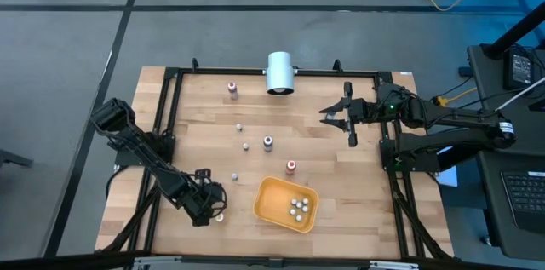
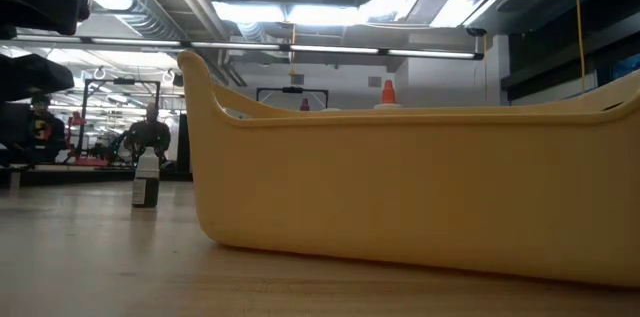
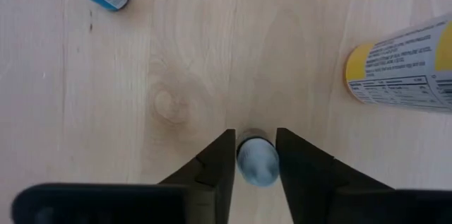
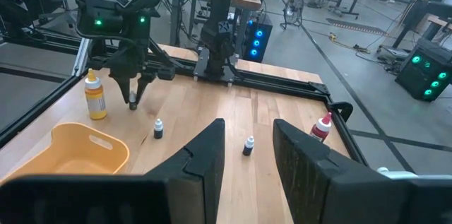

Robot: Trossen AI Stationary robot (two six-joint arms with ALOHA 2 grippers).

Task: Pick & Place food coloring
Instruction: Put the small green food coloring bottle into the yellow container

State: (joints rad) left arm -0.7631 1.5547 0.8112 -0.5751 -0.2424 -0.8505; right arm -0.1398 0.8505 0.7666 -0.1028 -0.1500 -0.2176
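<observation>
My left gripper [image 3: 256,155] is down at the table's near left, its two fingers closed around a tiny food coloring bottle [image 3: 256,162] with a whitish top. In the high view that bottle's top shows at the gripper's fingertips. More tiny bottles stand on the wood [image 1: 234,176] [image 1: 268,142] [image 1: 291,166], and several lie in the orange tray [image 1: 271,206]. My right gripper [image 4: 247,160] hangs open and empty above the table's far right [image 1: 341,115]. My left gripper pinches the tiny bottle at its top part [image 3: 246,167], one finger on each side. The fingers [image 3: 220,160] come from above, slanting steeply down. The bottle stands upright between them; its foot is hidden under its own top.
A larger yellow bottle [image 3: 399,65] stands close beside my left gripper, between it and the tray [image 4: 95,97]. A big white cylinder [image 1: 279,72] and a pink-topped bottle [image 1: 232,91] are at the far edge. A black frame [image 1: 170,108] borders the wood.
</observation>
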